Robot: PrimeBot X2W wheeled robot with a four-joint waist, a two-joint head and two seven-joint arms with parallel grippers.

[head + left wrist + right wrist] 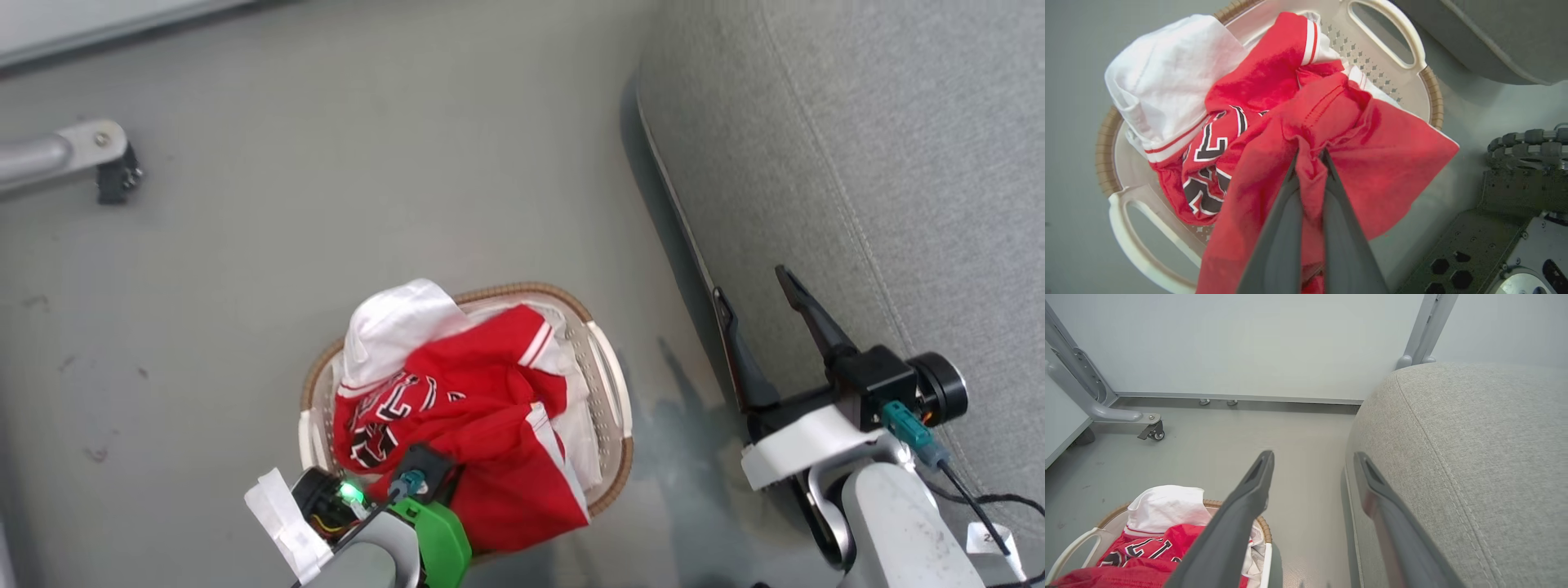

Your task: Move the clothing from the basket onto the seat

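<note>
Left pincer state: the left pincer (1310, 155) is clenched on a raised fold of the red clothing (1372, 155), with the cloth pinched between both fingers.
Right pincer state: the right pincer (751, 282) is released, jaws wide, with nothing between them.
Clothing position: heaped in the basket (608, 384), directly under and around the left pincer. One red panel spills over the rim on the side toward the robot. The lettered garment (1208, 163) lies to the left of the pinch in the left wrist view.
Basket position: on the floor (326, 163), below the left pincer.
Seat bearing: the seat (857, 163) lies to the right of the left pincer, past the basket's right rim and a strip of bare floor. Its top appears to stand higher than the basket rim.
Right pincer position: between basket and seat, its fingers lying across the seat's near edge.
Nearer arm: the left pincer is nearer the clothing and holds it. The right pincer is nearer the seat.
Gripped cloth axis: the fold runs along the fingers, and the loose panel fans out to the right of them.
Coming move (judgement): raise the fold clear of the rim, then carry it right and up onto the seat.
Caution (judgement): the garments overlap, so the lettered one may drag along.
</note>
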